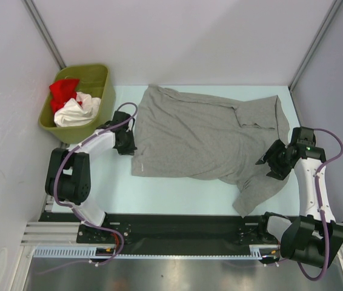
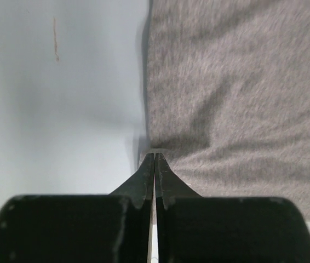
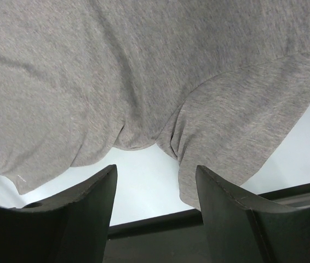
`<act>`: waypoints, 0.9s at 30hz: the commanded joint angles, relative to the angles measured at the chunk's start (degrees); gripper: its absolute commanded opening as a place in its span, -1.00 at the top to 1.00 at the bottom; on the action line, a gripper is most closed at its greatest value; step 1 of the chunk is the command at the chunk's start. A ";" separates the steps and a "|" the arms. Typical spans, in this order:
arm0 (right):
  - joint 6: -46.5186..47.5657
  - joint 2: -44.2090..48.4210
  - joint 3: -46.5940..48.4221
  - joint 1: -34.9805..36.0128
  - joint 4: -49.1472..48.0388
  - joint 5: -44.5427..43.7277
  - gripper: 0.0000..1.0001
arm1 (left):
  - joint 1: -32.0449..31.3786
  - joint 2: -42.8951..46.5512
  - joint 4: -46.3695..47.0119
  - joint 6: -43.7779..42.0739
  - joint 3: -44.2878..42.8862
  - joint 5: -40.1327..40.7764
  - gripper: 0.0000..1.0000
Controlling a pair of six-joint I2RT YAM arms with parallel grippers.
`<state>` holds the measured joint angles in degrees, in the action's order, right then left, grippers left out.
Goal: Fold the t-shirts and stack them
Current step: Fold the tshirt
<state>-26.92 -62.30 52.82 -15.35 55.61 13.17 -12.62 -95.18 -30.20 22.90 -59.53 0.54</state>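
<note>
A large heather-grey t-shirt lies spread flat across the table, with one sleeve trailing toward the front right. My left gripper is at the shirt's left edge. In the left wrist view its jaws are shut, the tips pinching the very edge of the grey fabric. My right gripper hangs open over the right sleeve. The right wrist view shows grey cloth beyond its fingertips, with nothing between them. A red t-shirt and a white t-shirt lie crumpled in the bin.
The olive-green bin stands at the back left, close to my left arm. Grey walls close in the table on three sides. A black rail runs along the near edge, and the trailing sleeve reaches almost to it.
</note>
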 commanded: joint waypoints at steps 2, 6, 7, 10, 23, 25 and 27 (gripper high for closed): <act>-0.07 0.16 0.97 0.33 -0.16 0.98 -0.29 | -0.74 1.40 0.66 0.05 -5.33 2.98 0.99; -0.33 -0.27 1.76 0.24 0.11 1.60 -0.30 | -0.74 -0.10 -2.75 0.22 -9.20 4.39 0.99; -0.16 -0.36 2.28 0.24 0.28 1.42 -0.30 | -0.74 -0.18 -3.29 0.13 -8.94 4.13 0.89; -0.07 -0.19 2.47 0.06 0.37 1.16 -0.29 | -0.74 0.17 -3.38 0.31 -5.70 3.77 0.13; 0.02 0.51 1.41 -0.03 0.02 1.33 -0.29 | 0.23 -3.61 -0.04 0.05 -1.73 -0.01 0.12; 0.02 0.69 0.97 -0.11 -0.07 1.33 -0.29 | 0.23 -3.88 0.05 0.13 -1.56 -0.01 0.13; 0.02 0.87 0.88 -0.11 -0.07 1.51 -0.29 | 0.23 -4.14 0.05 0.31 -1.12 -2.03 0.12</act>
<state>-26.94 -62.46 52.93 -15.33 55.64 14.04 -12.69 -99.35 -31.24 23.40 -61.08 0.82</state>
